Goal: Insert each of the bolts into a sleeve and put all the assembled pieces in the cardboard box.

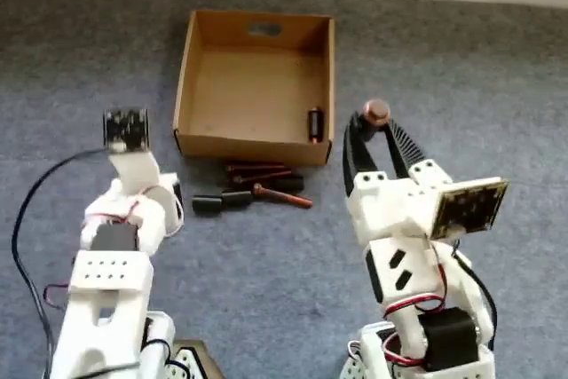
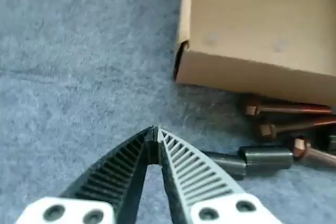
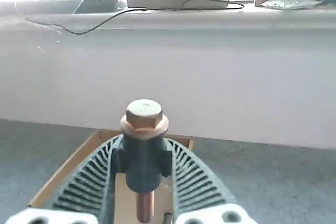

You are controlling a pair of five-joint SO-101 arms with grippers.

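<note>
**Mind the release: the held piece is beside the box, not over it**

The copper bolt stands upright through a dark sleeve, head on top and shank poking out below. Your right gripper has its fingers clamped on the sleeve alone, so only the head resting on the sleeve keeps the bolt in. Tilt the wrist far and I judge the bolt may slide free.

In the high view this piece is right of centre, just beside the right wall of the cardboard box. Let go there and it could strike the rim or land on the grey carpet. A drop from height might also bounce the bolt out, or knock the finished piece lying in the box's lower right corner.

Below the box's front wall lie loose bolts and loose sleeves. Your left gripper hangs near them, fingers together on nothing. A careless sweep could scatter them.
</note>
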